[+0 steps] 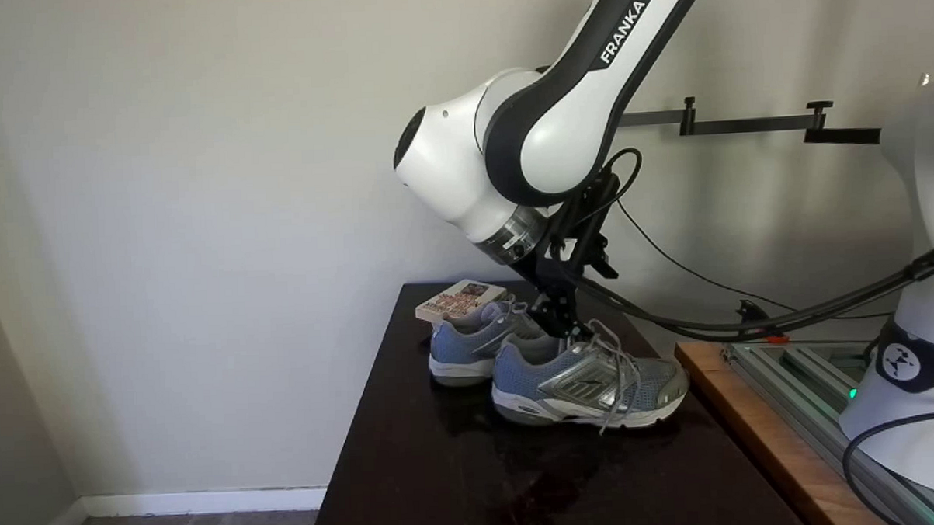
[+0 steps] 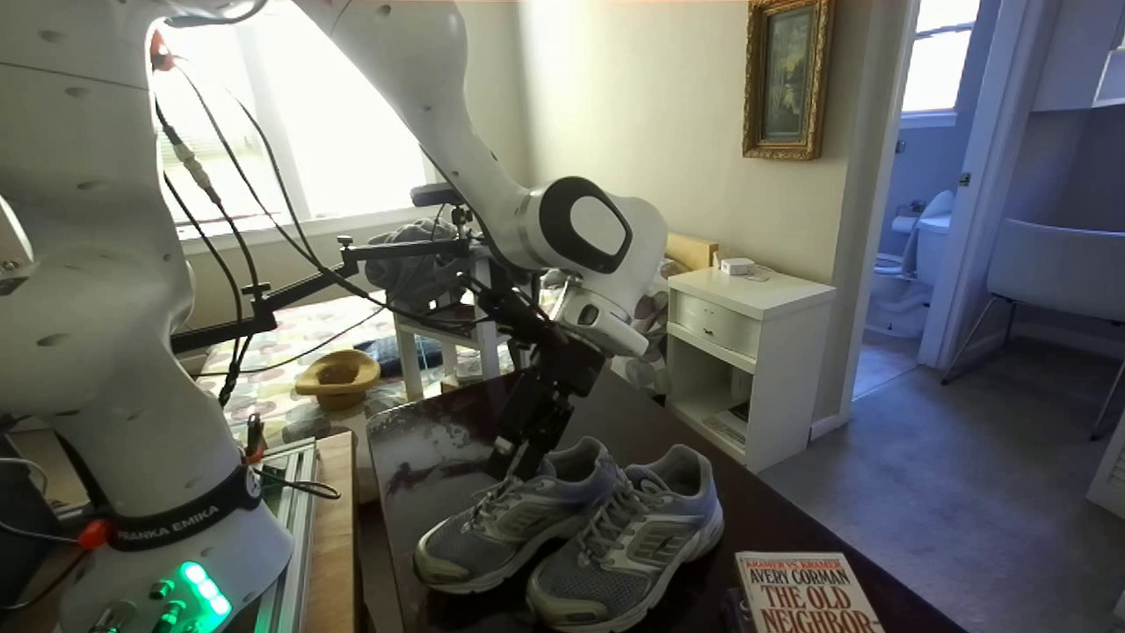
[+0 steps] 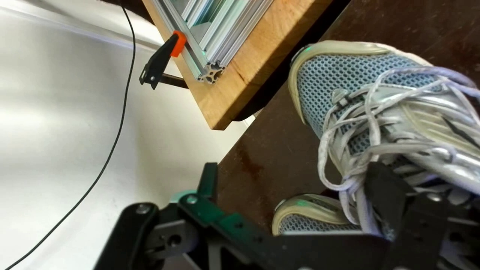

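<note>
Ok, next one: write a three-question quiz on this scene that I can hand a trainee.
1. How many shoes stand on the dark table?
2. True or false: the gripper is open, beside the laces of a shoe.
3. Whose name is printed on the book: A) Jane Austen, B) Avery Corman, C) Mark Twain?

Key: 1. Two. 2. True: its jaws stand wide apart. 3. B, Avery Corman.
</note>
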